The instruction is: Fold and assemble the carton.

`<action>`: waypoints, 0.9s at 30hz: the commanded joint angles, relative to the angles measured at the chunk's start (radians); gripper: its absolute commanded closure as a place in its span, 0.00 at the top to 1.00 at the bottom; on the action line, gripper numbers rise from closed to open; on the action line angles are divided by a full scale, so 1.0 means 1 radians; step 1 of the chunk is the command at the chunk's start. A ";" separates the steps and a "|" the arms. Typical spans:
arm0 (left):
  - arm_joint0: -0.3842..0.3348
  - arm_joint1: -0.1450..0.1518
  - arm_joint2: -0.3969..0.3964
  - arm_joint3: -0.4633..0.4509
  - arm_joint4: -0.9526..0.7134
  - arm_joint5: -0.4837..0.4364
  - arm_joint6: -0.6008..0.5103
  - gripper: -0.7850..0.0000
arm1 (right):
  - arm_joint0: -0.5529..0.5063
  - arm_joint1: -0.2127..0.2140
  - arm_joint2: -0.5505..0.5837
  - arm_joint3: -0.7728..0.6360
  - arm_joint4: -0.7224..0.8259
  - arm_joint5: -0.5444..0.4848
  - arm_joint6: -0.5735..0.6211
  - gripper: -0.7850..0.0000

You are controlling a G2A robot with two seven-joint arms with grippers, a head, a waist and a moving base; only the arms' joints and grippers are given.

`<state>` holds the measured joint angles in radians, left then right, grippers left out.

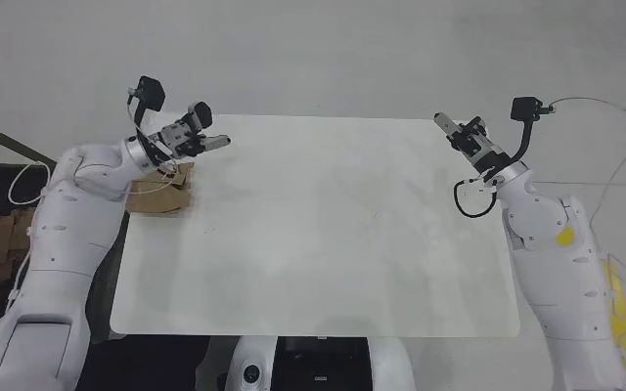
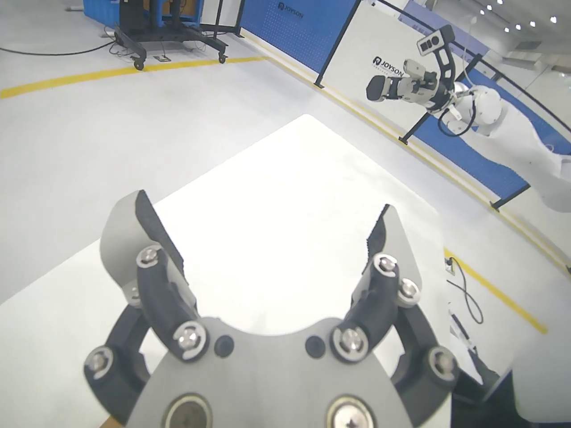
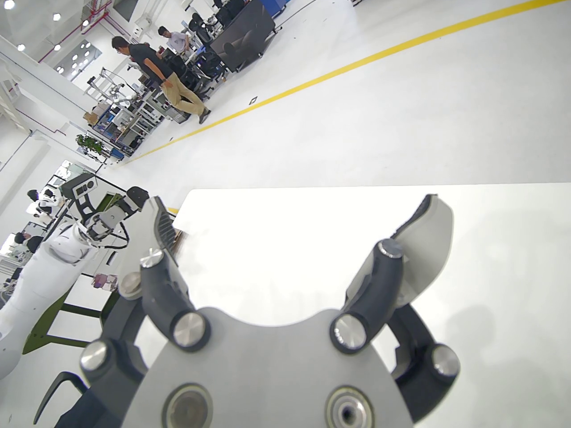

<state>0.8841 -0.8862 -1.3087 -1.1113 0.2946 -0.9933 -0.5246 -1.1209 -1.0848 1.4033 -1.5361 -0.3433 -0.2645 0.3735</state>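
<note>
Both spread, left tool (image 1: 218, 143), right tool (image 1: 441, 120) (corners (image 1: 237, 120))

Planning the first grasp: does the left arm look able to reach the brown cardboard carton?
Probably yes: the brown cardboard carton lies right beside that arm, and the left tool is open and empty.

1. The carton (image 1: 161, 193) is plain brown cardboard, and from above I see several flat panels and flaps.
2. It sits at the left edge of the table (image 1: 313, 244), near the far corner, mostly inside that edge.
3. My left arm (image 1: 108, 166) covers part of it, so I cannot tell how far it is folded.
</note>
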 commanded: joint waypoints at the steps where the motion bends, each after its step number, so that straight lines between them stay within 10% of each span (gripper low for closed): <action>1: -0.001 0.010 -0.016 0.014 -0.075 0.012 -0.064 1.00 | 0.000 0.000 0.000 0.000 0.000 0.000 0.000 1.00; 16: -0.044 0.045 -0.063 0.177 -0.452 0.085 -0.344 1.00 | 0.000 0.000 0.000 0.000 0.000 0.000 0.000 1.00; 27: -0.045 0.046 -0.063 0.182 -0.466 0.087 -0.353 1.00 | 0.000 0.000 0.000 0.000 0.000 0.000 0.000 1.00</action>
<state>0.8387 -0.8405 -1.3720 -0.9296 -0.1704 -0.9066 -0.8777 -1.1209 -1.0848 1.4033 -1.5361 -0.3433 -0.2645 0.3735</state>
